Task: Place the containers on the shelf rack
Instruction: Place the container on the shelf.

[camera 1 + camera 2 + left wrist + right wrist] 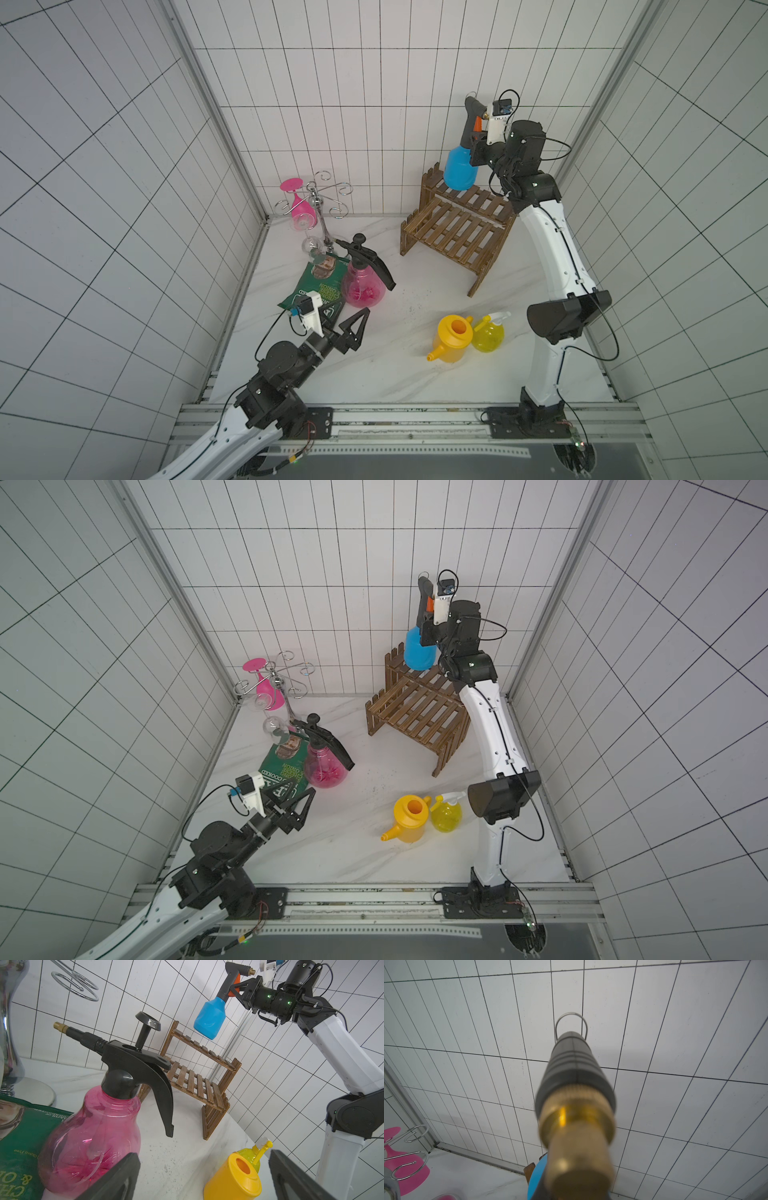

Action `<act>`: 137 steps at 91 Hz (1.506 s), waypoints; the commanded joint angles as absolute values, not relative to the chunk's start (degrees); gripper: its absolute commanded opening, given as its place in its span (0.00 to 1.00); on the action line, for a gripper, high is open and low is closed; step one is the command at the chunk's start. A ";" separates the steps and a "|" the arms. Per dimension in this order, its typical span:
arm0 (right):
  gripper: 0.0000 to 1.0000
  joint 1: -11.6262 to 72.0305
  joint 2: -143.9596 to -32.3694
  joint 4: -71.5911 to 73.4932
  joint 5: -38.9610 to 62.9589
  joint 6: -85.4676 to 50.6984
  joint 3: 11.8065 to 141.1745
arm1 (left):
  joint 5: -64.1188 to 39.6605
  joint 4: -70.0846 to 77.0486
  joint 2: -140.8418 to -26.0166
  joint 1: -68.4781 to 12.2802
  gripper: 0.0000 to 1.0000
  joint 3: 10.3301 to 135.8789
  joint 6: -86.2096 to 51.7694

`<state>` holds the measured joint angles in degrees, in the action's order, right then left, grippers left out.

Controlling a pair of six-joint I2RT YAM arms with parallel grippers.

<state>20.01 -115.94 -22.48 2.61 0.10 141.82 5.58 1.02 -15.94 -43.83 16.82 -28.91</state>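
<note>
My right gripper (478,143) is shut on the neck of the blue sprayer (459,168), just under its orange trigger. The sprayer hangs tilted just above the upper tier of the brown shelf rack (457,232), as the left wrist view also shows with the blue sprayer (209,1018) over the rack (193,1082). The right wrist view is filled by the sprayer's brass nozzle (579,1136). My left gripper (359,328) is open and empty, beside the pink pump sprayer (365,286). The yellow watering can (453,338) and small yellow sprayer (490,334) stand together on the table.
A chrome wire glass stand (320,203) with a hanging pink wine glass (299,203) stands at the back left corner. A green crisp bag (320,286) lies flat beside the pink sprayer. Tiled walls close in three sides.
</note>
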 commanded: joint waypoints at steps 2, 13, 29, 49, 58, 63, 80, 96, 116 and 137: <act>0.00 19.85 -118.55 -23.60 4.80 -1.34 146.31 | 5.96 0.58 -16.07 -44.12 0.98 18.61 -27.83; 0.00 19.95 -119.54 -23.52 6.11 -1.74 146.81 | 6.15 0.66 -16.03 -44.12 0.98 18.50 -27.81; 0.00 20.02 -120.63 -23.66 7.22 -1.39 147.39 | 5.97 0.78 -16.35 -44.12 0.98 18.56 -27.88; 0.03 20.11 -121.57 -22.73 7.17 -0.32 147.48 | 6.03 0.79 -16.34 -44.12 0.98 18.54 -27.83; 0.03 20.25 -122.30 -22.34 7.61 0.41 147.96 | 6.06 0.77 -16.30 -44.12 0.98 18.55 -27.77; 0.05 20.45 -122.53 -22.03 8.07 0.86 148.01 | 6.06 0.78 -16.34 -44.12 0.98 18.49 -27.76; 0.12 20.64 -123.08 -21.86 9.19 1.84 147.69 | 5.83 0.83 -16.41 -44.12 0.98 18.54 -27.84; 0.18 20.64 -123.52 -21.93 9.34 2.03 147.11 | 5.78 0.81 -16.41 -44.12 0.98 18.61 -27.93; 0.37 20.63 -122.19 -21.54 9.32 2.02 144.65 | 5.63 0.87 -16.36 -44.12 0.98 18.61 -27.81; 0.55 20.63 -119.87 -20.65 8.99 2.11 141.94 | 5.51 0.76 -15.94 -44.12 0.98 18.55 -27.95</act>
<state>20.27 -122.23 -20.82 8.75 1.85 143.24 5.76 1.02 -16.29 -43.83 16.82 -28.88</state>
